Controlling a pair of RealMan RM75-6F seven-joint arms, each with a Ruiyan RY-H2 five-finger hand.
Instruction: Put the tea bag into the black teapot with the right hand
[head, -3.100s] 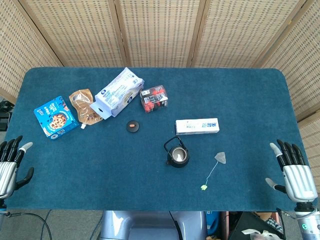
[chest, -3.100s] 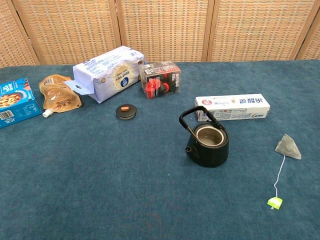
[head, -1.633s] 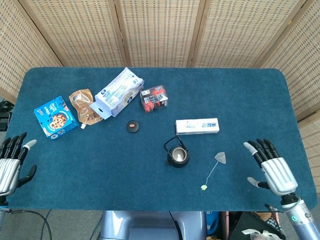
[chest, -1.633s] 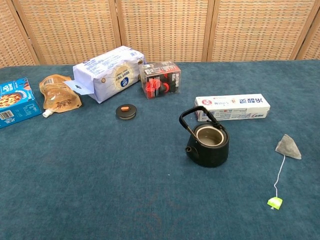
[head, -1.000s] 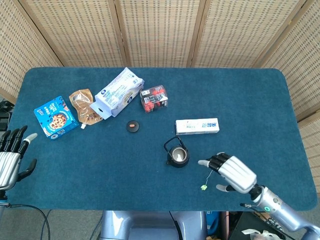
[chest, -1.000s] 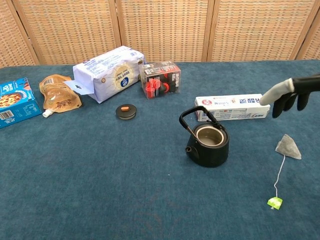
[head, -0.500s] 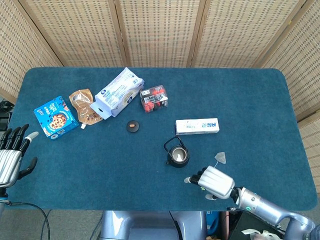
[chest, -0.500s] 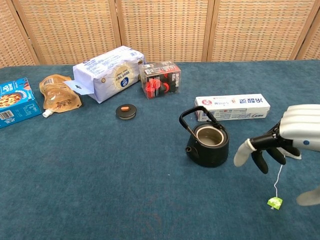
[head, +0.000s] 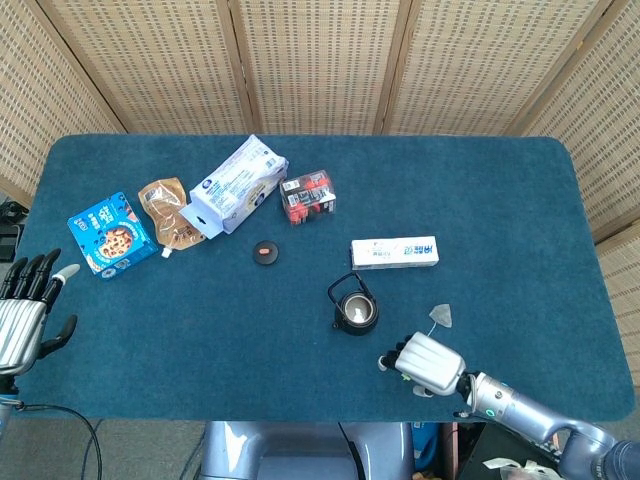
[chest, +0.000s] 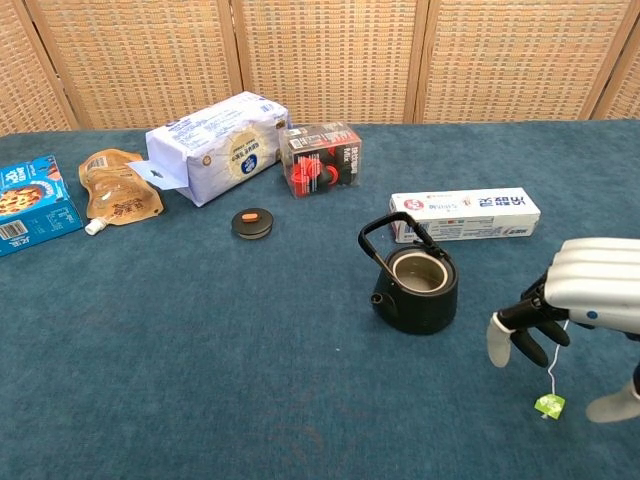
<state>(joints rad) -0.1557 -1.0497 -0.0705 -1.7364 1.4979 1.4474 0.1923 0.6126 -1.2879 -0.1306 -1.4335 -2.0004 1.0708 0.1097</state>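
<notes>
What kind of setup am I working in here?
Likely a staged test table, not a kitchen: a blue-carpeted table, woven screens behind, and groceries scattered around a black teapot.

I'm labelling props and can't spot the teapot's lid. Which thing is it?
Start at the black teapot mid-table, then look towards the big white bag. The lid lies between them: a small flat black disc, the only one with an orange knob.

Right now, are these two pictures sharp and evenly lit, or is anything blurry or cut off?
Head view: even soft light, sharp, no glare; the left hand sits at the frame edge. Chest view: also sharp, with faint shadows; the right hand is cut off by the right edge and hides the tea bag's pouch, so only its string and green tag show beside the teapot.
</notes>
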